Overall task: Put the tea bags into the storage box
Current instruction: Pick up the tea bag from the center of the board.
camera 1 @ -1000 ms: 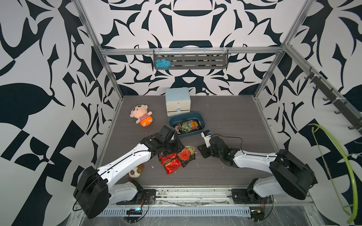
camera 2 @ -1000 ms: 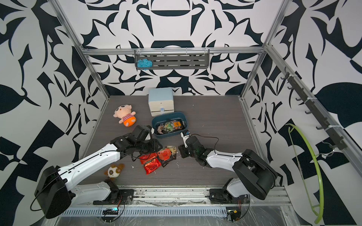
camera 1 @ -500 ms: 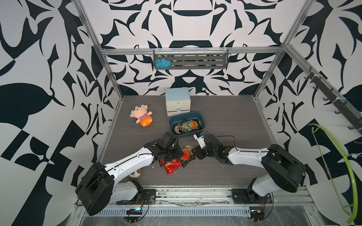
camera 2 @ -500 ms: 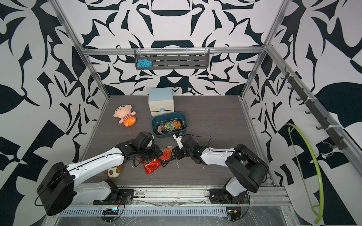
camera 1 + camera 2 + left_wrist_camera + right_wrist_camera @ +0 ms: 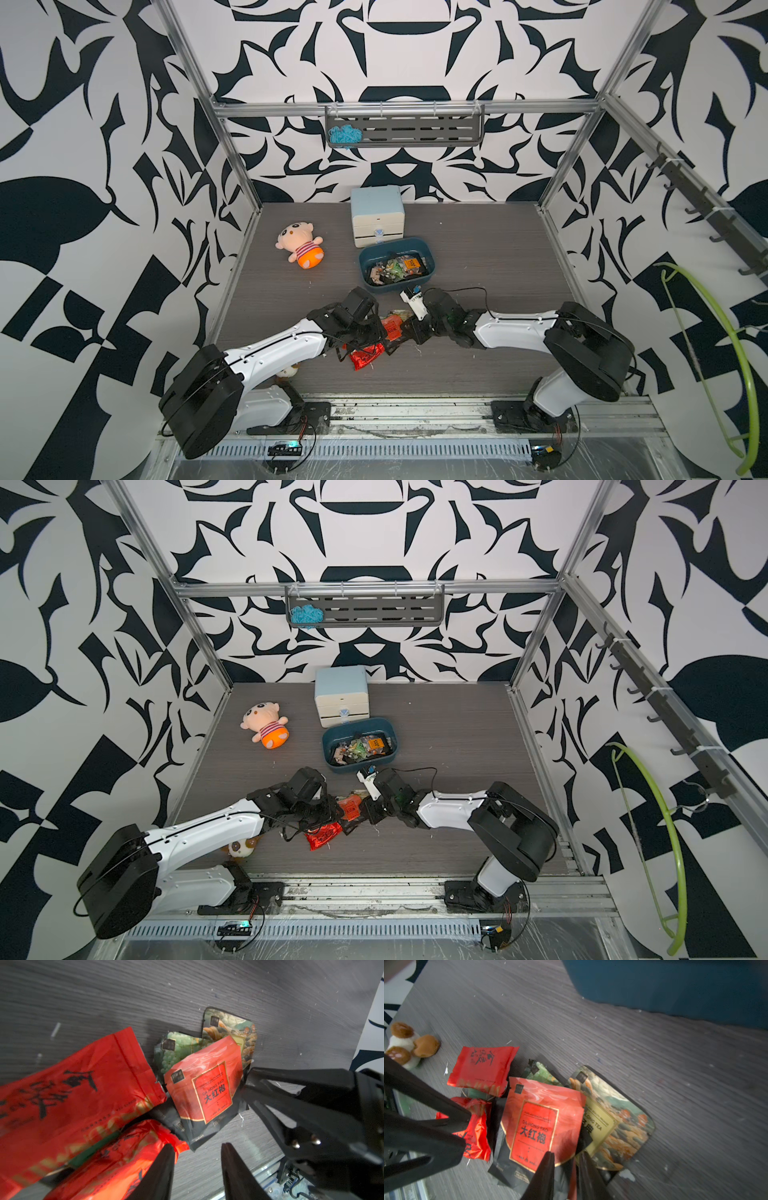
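Several tea bags (image 5: pixel 537 1126) (some red), right claw (image 5: pixel 566 1155) — straddling one

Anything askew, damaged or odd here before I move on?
One red foil tea bag in the loose heap on the table is crumpled and twisted, unlike the flat red one beside it. Small white flecks lie scattered around. Nothing else stands out.

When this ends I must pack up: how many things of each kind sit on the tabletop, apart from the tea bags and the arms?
Plush toys: 2, the pink doll and the brown-and-white toy, half hidden under the left arm in both top views
Drawer cabinet: 1
Storage box: 1
Total: 4
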You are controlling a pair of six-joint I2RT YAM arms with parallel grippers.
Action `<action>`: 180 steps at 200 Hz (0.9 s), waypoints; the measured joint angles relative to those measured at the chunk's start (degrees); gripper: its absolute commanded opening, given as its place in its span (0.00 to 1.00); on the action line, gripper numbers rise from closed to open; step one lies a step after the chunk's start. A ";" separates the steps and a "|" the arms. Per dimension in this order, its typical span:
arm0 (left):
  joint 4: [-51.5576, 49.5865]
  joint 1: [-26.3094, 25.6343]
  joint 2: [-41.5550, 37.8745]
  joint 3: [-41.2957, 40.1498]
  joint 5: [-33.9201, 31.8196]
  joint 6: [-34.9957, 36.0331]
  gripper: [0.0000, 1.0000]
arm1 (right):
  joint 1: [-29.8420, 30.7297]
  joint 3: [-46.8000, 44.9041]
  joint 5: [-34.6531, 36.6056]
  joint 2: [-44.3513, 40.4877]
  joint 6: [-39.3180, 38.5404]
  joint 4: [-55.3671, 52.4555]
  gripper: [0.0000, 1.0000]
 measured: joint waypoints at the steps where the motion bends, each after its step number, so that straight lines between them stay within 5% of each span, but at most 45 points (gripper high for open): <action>1: 0.02 0.00 0.00 -0.02 0.00 0.00 0.43 | 0.04 0.07 0.00 0.07 -0.04 -0.04 0.25; 180: 4.00 -0.04 3.30 -1.42 -2.75 -0.98 0.43 | 1.07 4.39 2.47 3.54 -1.75 -6.80 0.21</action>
